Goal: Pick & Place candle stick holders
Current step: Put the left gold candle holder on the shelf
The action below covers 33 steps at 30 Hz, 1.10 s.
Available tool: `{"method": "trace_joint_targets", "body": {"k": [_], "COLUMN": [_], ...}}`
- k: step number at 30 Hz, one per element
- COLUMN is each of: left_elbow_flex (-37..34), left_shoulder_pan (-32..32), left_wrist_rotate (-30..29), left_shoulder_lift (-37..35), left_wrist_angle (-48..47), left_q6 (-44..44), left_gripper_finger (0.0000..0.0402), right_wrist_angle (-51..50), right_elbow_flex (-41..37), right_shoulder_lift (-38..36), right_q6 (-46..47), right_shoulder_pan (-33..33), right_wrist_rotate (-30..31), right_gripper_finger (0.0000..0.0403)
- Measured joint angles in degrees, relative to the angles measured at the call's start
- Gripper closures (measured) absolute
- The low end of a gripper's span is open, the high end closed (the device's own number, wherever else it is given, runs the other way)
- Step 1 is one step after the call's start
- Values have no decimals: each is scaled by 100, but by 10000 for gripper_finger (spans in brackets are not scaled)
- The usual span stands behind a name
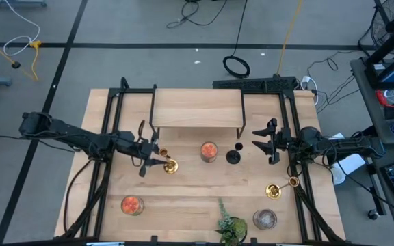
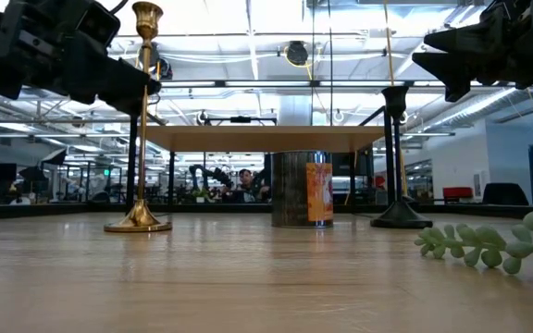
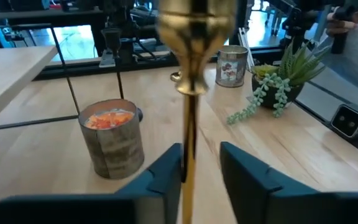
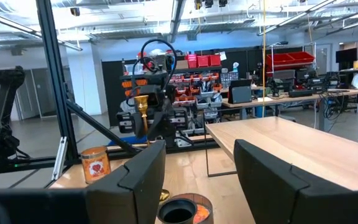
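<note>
Left gripper (image 3: 194, 171) jaws closing around gold candlestick holder (image 3: 191, 93) stem; right gripper (image 4: 197, 168) jaws part open, empty.

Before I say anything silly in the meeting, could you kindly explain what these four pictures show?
They show two robot arms at a wooden table, filmed from overhead, from table height, and from each wrist. The left pincer sits around the stem of an upright gold candlestick holder; whether it grips is unclear. The right pincer hangs open near a black candlestick holder. A second gold holder, jar candles and a small plant stand elsewhere.
</note>
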Motion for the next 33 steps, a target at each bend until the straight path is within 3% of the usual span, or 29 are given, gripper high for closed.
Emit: {"method": "trace_joint_targets", "body": {"k": [4,6,11,15,21,33], "left_elbow_flex": [0,0,244,730,1737,3999], "left_shoulder_pan": [2,2,7,5,117,1221], "left_wrist_rotate": [-51,-53,-60,300,305,-90], "left_shoulder_lift": [0,0,-1,0,-124,-562], "left_wrist_angle": [194,265,179,-341,-1269,-3834], "left_q6": [-79,-231,-581,-583,55,407], "left_gripper_finger": [372,385,368,385,377,382], "right_wrist_angle": [0,0,-2,-3,1,-2], "right_elbow_flex": [0,0,0,0,0,2], "right_shoulder_lift": [0,8,88,177,294,545], "right_q6": [-1,1,-1,1,43,322], "right_shoulder_pan": [0,0,0,0,4,4], "right_wrist_rotate": [0,0,0,0,-2,-4], "right_gripper_finger": [215,215,215,215,215,215]}}
